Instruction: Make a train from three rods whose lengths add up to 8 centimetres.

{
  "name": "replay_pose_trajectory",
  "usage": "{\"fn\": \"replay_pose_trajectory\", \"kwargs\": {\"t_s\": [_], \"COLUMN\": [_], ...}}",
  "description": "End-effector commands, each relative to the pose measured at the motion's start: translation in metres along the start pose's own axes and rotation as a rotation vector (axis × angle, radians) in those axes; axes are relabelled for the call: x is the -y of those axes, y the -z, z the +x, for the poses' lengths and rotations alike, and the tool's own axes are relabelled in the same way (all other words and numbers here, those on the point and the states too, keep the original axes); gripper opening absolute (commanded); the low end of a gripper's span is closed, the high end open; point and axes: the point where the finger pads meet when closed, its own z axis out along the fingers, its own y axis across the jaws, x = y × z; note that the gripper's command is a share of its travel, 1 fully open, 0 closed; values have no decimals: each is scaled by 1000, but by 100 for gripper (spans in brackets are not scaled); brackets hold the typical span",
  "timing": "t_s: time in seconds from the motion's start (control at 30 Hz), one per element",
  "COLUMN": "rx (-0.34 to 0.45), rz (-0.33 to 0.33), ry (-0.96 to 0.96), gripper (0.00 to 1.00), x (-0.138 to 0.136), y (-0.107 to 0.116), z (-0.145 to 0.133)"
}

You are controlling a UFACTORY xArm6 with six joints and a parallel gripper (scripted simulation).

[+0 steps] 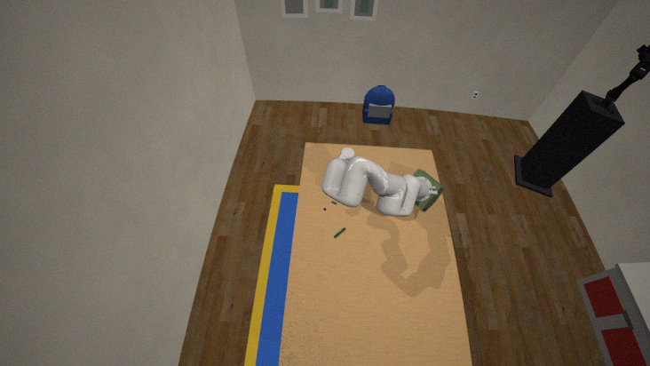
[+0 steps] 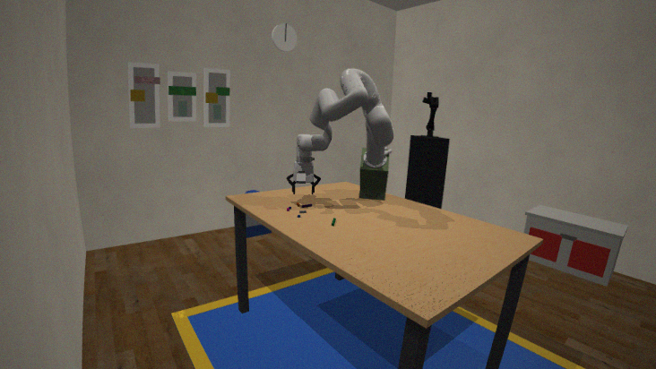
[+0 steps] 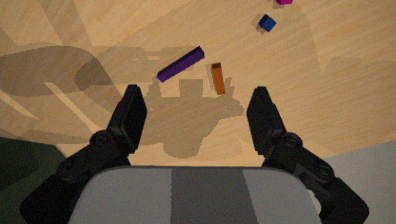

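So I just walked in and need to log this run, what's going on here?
A white xArm hangs its open, empty end effector over a wooden table, above a purple rod and an orange rod lying apart at an angle. A blue rod and a magenta one lie further off, and a green rod lies apart from the group. No train is laid out yet.
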Motion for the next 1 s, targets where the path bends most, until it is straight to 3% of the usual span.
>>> {"fn": "replay_pose_trajectory", "kwargs": {"t_s": [0.0, 0.97], "rx": [-3, -1], "rz": [-8, -9], "ry": [168, 1094], "gripper": [100, 100], "x": [4, 29], "y": [0, -1], "z": [-4, -23]}}
